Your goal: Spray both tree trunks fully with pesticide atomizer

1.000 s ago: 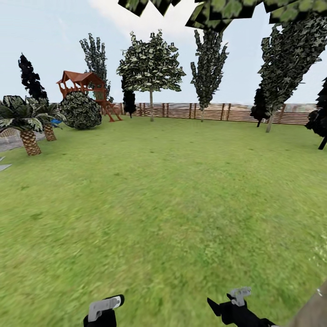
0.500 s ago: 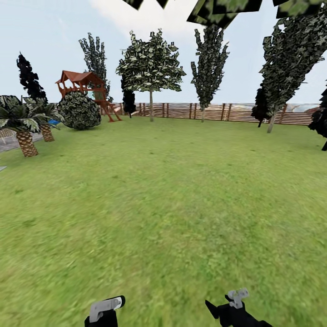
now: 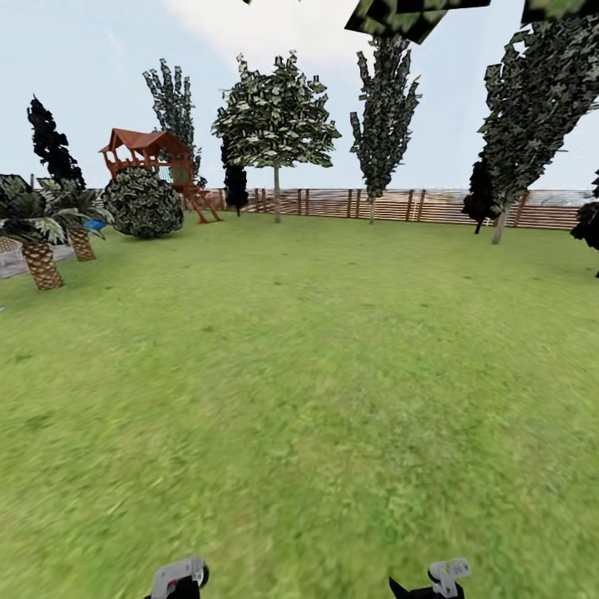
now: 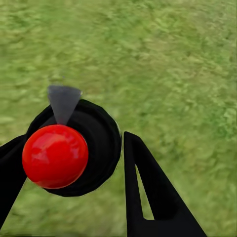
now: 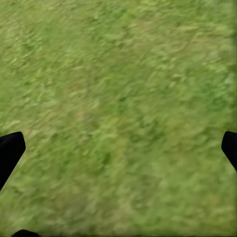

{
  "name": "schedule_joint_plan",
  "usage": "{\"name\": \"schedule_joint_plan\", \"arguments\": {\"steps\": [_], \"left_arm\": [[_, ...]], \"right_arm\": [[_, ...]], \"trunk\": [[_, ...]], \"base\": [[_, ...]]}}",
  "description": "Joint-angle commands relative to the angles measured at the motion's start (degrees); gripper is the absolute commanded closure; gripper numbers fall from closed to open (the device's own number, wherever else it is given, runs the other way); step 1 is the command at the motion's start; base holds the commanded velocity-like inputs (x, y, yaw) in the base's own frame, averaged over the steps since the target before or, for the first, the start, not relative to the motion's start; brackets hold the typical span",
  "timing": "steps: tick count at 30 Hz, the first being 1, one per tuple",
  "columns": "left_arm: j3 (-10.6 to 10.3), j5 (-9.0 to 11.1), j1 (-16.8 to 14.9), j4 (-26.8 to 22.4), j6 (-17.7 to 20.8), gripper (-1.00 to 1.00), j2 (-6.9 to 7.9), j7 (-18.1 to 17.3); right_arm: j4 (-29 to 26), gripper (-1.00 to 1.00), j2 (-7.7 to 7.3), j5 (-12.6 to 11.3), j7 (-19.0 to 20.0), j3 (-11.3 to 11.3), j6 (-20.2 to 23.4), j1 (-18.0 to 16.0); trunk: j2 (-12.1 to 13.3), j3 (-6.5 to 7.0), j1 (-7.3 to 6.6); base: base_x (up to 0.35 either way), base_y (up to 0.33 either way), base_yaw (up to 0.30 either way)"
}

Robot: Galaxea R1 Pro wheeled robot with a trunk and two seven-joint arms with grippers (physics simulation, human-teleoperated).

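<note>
Two sets of jaws low over lawn [image 3: 316, 374]. Left jaws [image 4: 69, 163]: black fingers either side of black round body with red ball and grey nozzle, presumably pesticide atomizer [image 4: 74, 148]; grip contact cannot be confirmed. Right jaws [image 5: 118, 148]: spread wide, nothing between, grass below. Fence [image 3: 391, 205] and trees [image 3: 276, 125] far ahead of both jaws.

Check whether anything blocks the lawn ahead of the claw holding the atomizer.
Nothing visible: open grass runs from the left claw, gripping the pesticide atomizer, to the fence; palms and bush stand aside, left.
</note>
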Motion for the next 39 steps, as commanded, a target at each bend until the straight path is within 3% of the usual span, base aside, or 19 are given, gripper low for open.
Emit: {"name": "schedule_joint_plan", "arguments": {"steps": [1,5,8,11,18,31,39], "left_arm": [[-0.4,1.0,-0.3,0.4,-0.5,1.00,0.03,0.2],[-0.1,3.0,-0.8,2.1,-0.3,1.00,-0.02,-1.0],[1.6,7.2,-0.8,3.5,-0.3,1.00,0.03,-1.6],[2.0,8.4,-0.9,4.6,-0.3,1.00,-0.05,-1.6],[2.2,8.6,-0.9,6.4,-0.3,1.00,-0.13,-1.7],[2.2,8.7,-0.9,6.5,-0.4,1.00,-0.17,-1.5],[2.2,8.7,-0.9,6.5,-0.4,1.00,-0.17,-1.5]], "right_arm": [[0.2,-1.00,-0.02,-0.6,0.0,0.1,0.4,0.0],[2.0,-1.00,0.07,-0.9,-0.2,0.0,0.1,0.0],[2.5,-1.00,0.09,-1.1,-0.4,0.0,0.1,0.0],[2.6,-1.00,0.09,-1.1,-0.4,-0.1,0.0,-0.1],[2.7,-1.00,0.09,-0.8,-0.4,-2.4,0.0,-0.1],[2.7,-1.00,0.18,-0.6,-0.4,-2.6,0.0,-0.1],[2.7,-1.00,0.18,-0.5,-0.4,-2.5,0.0,-0.1]], "trunk": [[-0.1,-0.10,0.07],[-0.1,-0.10,0.07],[-0.1,-0.10,0.07],[-0.1,-0.10,0.07],[-0.1,-0.10,0.07],[-0.1,-0.10,0.07],[-0.1,-0.10,0.07]], "base": [[0.335,0.000,0.000],[0.335,0.000,0.000],[0.335,0.000,0.000],[0.335,0.000,0.000],[0.335,0.000,0.000],[0.335,0.000,0.007],[0.335,0.000,0.229]]}}
